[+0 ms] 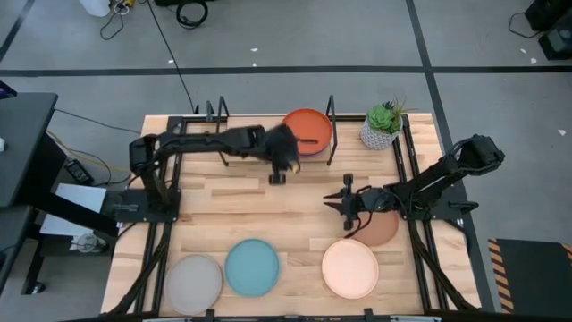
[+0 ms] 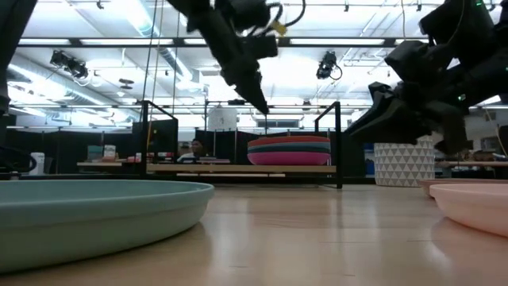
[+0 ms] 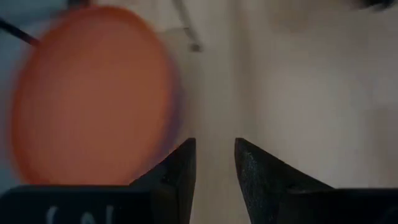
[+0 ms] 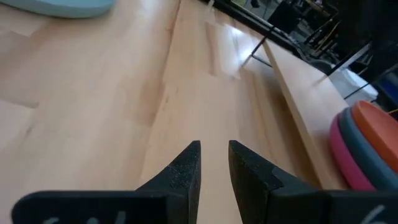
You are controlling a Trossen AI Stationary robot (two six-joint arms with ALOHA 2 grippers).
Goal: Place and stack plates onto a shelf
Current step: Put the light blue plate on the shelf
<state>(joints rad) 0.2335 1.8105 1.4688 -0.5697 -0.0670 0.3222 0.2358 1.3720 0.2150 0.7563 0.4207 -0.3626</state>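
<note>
Hovering just left of the brown plate point(image 1: 384, 230), the right tool point(image 1: 344, 203) sits nearest the next pick, fingers narrowly parted and empty; the left tool point(image 1: 284, 170), likewise slightly parted, hangs beside the shelf point(image 1: 234, 123) stack topped by the orange plate point(image 1: 308, 125).

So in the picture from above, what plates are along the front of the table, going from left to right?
Grey plate → light teal plate → cream plate. A brown plate sits just behind the cream one, partly under the right arm, so its place in the row is unclear.
</note>
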